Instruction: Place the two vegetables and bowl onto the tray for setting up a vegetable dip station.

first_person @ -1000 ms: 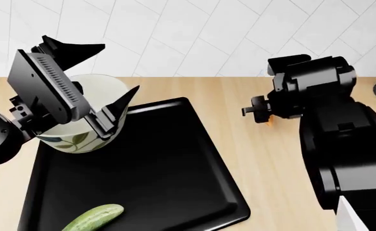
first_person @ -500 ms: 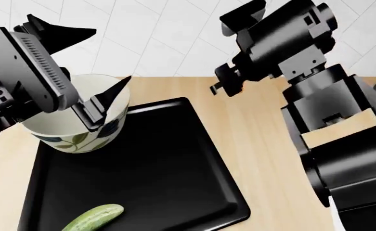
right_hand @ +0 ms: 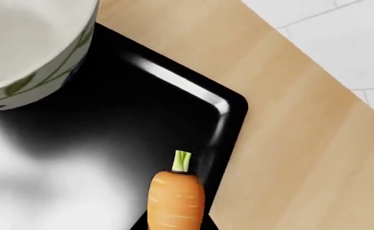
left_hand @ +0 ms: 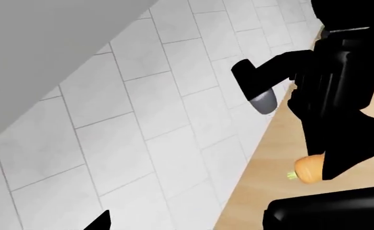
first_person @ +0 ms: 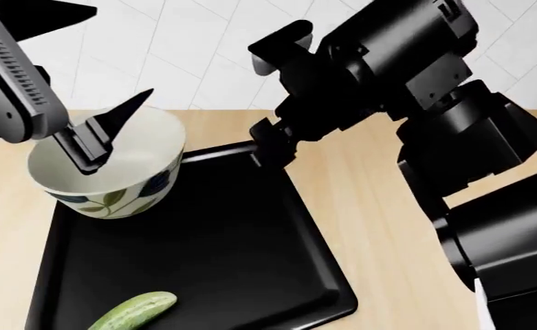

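Head view shows the black tray [first_person: 213,275] lying on the wooden bench [first_person: 378,206], with the leaf-painted bowl [first_person: 108,172] standing in its far left corner and the cucumber [first_person: 133,311] lying at its near left edge. Both are already on the tray, so I judge the carrot to be the one piece left to place.

Right wrist view gives the carrot [right_hand: 175,201] close up: orange body toward the camera, small green stem [right_hand: 182,161] pointing away. It hangs over the tray's far right corner, right at the rim, with the bowl farther left across the glossy floor. Left wrist view catches the same carrot [left_hand: 307,169] tucked against the black bulk of the right arm, above the bench.

The right hand [first_person: 270,148] is the one carrying it. Its dark fingertips show on both sides of the carrot, and the carrot rides fixed in front of the wrist camera and clear of the surface, so I judge it clenched on the carrot. The left hand [first_person: 57,103] is released, its fingers spread wide and lifted above the bowl.

What matters now is how the carrot sits relative to the rim. Its long axis seems to run roughly along the tray's right edge. A small carry leftward and nearer would put the whole carrot over open floor before letting go; released at the rim, it might roll off onto the bench.
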{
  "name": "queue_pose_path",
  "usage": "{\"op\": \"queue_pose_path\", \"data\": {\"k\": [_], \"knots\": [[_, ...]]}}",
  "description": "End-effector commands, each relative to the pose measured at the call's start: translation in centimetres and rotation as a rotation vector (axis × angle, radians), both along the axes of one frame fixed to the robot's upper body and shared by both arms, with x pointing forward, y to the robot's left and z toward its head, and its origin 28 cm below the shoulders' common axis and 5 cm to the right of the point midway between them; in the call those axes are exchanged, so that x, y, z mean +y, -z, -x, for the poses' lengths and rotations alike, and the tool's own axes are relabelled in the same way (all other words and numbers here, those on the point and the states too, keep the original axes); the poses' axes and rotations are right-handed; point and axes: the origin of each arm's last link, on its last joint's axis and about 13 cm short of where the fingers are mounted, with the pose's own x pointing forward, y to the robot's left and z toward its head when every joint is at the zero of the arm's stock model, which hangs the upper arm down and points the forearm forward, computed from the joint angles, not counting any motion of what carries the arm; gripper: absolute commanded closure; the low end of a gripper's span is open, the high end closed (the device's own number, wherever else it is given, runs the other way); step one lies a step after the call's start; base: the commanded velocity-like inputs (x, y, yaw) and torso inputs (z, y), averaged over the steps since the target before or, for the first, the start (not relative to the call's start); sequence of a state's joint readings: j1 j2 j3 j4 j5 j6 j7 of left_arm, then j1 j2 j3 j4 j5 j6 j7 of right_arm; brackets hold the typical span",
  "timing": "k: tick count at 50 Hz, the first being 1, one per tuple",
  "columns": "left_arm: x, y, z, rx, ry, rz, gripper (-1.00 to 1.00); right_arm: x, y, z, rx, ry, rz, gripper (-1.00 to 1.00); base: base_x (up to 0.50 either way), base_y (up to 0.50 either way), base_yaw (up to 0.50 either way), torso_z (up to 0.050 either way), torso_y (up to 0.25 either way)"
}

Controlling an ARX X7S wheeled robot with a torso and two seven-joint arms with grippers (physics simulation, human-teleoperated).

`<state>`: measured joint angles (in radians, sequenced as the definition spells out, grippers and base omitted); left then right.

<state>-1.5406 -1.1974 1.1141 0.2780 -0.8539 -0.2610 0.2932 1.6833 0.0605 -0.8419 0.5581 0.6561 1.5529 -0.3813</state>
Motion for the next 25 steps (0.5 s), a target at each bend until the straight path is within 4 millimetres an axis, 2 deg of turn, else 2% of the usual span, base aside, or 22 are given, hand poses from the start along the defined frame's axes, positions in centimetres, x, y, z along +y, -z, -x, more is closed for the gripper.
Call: {"op": "queue_pose_path", "data": {"k": [1,10,25], "knots": [[0.1,-0.1,0.2,-0.004,-0.009,-0.006,-1.00,1.7,-0.1,2.1,0.110,-0.028,-0.103,1.00,0.00,0.00,0.00,0.000,0.000],[0.1,0.0,0.1,-0.002,-0.008,-0.006,-1.00,3.2,0.4,2.3,0.241,0.138,-0.300,1.00,0.00,0.00,0.00,0.000,0.000],[0.0,0.1,0.2,-0.003,-0.005,-0.003,-1.00,3.2,4.7,3.6,0.226,0.075,-0.162,1.00,0.00,0.00,0.00,0.000,0.000]]}}
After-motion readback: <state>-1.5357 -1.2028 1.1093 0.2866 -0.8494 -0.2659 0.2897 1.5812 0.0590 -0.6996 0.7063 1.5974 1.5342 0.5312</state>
